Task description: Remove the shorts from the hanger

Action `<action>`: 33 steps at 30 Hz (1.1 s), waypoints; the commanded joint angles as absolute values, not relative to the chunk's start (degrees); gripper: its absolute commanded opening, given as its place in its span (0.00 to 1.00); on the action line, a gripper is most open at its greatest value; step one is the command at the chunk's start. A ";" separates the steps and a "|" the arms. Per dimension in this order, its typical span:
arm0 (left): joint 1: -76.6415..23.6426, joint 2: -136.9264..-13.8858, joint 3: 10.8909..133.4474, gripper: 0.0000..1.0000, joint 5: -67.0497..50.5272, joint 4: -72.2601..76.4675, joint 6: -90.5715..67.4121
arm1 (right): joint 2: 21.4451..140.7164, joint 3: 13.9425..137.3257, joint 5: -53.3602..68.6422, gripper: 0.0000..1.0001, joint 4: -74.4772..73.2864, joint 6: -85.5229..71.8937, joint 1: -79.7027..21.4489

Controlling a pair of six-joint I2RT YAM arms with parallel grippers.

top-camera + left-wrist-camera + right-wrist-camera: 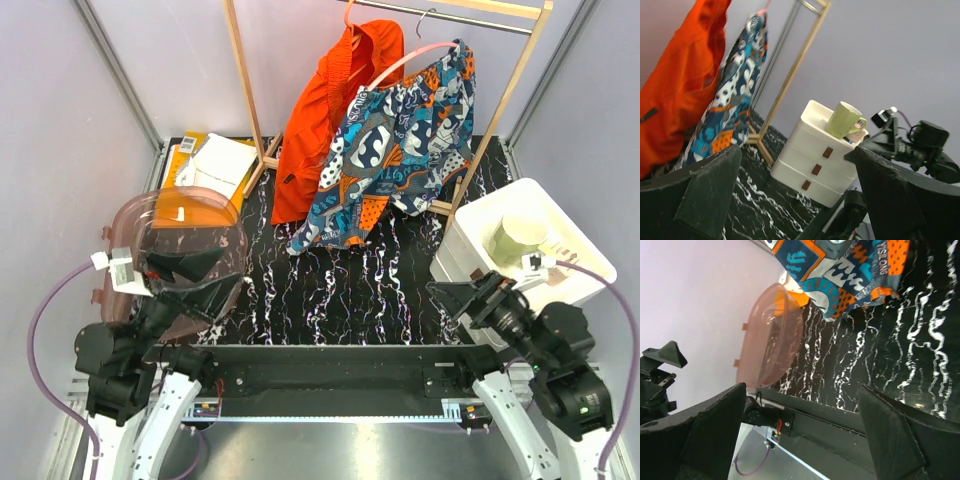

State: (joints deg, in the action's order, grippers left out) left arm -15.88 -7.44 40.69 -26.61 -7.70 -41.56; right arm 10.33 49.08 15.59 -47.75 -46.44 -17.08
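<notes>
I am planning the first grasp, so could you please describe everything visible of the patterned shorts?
The patterned shorts are soft cloth, busily printed in blue, orange, white and black. They hang limp and creased from a pink hanger on the rack's rail, overlapping the orange shorts beside them; their lowest corner reaches the black marbled table, contact unclear.

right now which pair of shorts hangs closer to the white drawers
The patterned blue shorts; the plain orange shorts hang beyond them, farther from the white drawers.

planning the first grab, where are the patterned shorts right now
In the top view the patterned shorts hang on the rack at back centre, just right of the orange shorts.
</notes>
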 commanded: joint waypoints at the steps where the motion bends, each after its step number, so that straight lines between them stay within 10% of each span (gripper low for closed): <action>1: -15.73 -9.93 46.58 0.99 -24.85 -21.18 -43.51 | 19.04 60.52 11.86 1.00 -55.62 -39.12 -16.96; 19: -15.65 -20.73 52.38 0.99 -28.82 -20.39 -40.34 | 53.06 101.56 8.44 1.00 -58.54 -30.50 -16.88; 33: -18.52 -57.37 83.12 0.93 -35.25 -18.20 -28.93 | 70.14 116.37 4.04 1.00 -56.51 -25.84 -16.87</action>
State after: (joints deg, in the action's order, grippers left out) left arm -16.03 -48.64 73.97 -33.28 -21.08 -34.79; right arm 72.05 113.56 5.61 -58.26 -28.05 -17.08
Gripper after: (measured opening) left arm 0.935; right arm 0.994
